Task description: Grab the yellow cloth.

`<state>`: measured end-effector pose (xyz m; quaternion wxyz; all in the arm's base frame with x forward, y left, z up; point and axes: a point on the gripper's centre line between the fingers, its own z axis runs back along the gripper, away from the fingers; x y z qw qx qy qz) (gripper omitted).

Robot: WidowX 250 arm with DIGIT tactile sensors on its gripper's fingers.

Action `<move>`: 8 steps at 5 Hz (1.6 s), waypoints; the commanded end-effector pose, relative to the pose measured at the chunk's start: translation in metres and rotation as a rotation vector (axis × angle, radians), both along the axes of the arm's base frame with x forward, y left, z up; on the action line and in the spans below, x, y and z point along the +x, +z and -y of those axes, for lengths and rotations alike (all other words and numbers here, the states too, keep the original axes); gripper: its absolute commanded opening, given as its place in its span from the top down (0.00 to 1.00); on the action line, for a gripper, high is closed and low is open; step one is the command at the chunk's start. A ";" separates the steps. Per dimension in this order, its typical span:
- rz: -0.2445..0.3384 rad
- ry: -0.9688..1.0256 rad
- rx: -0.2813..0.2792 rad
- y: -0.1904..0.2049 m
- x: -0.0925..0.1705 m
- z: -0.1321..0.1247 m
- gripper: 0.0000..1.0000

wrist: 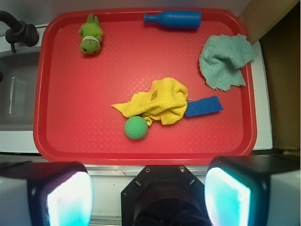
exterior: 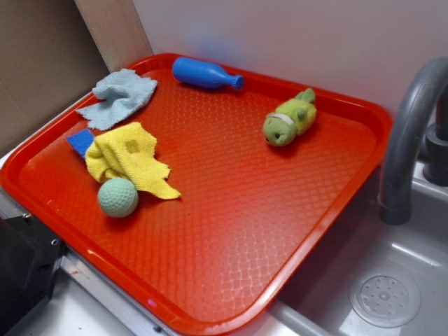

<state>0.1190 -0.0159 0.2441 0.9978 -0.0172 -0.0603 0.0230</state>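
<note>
A crumpled yellow cloth (wrist: pixel 157 103) lies on a red plastic tray (wrist: pixel 75 136), touching a green dimpled ball (wrist: pixel 136 127) and a flat blue block (wrist: pixel 203 106). The tool (wrist: pixel 148 193) hangs above the tray, fingers spread wide, holding nothing.

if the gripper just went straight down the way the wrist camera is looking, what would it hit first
Most likely the yellow cloth, since it lies at the centre of that view. The green ball lies right beside it. Depth is hard to judge here.
</note>
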 end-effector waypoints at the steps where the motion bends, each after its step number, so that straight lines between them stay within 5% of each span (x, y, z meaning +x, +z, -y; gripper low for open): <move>1: 0.000 0.000 0.000 0.000 0.000 0.000 0.00; 2: -0.064 0.250 -0.010 -0.050 0.045 -0.020 0.00; 3: -0.105 0.500 -0.035 -0.102 0.059 -0.043 0.00; 4: -0.061 0.745 -0.105 -0.153 0.059 -0.055 0.00; 6: -0.053 0.643 0.010 -0.214 0.071 -0.041 0.02; 7: -0.025 0.624 -0.001 -0.200 0.074 -0.038 1.00; 8: 0.004 0.607 0.006 -0.190 0.072 -0.041 1.00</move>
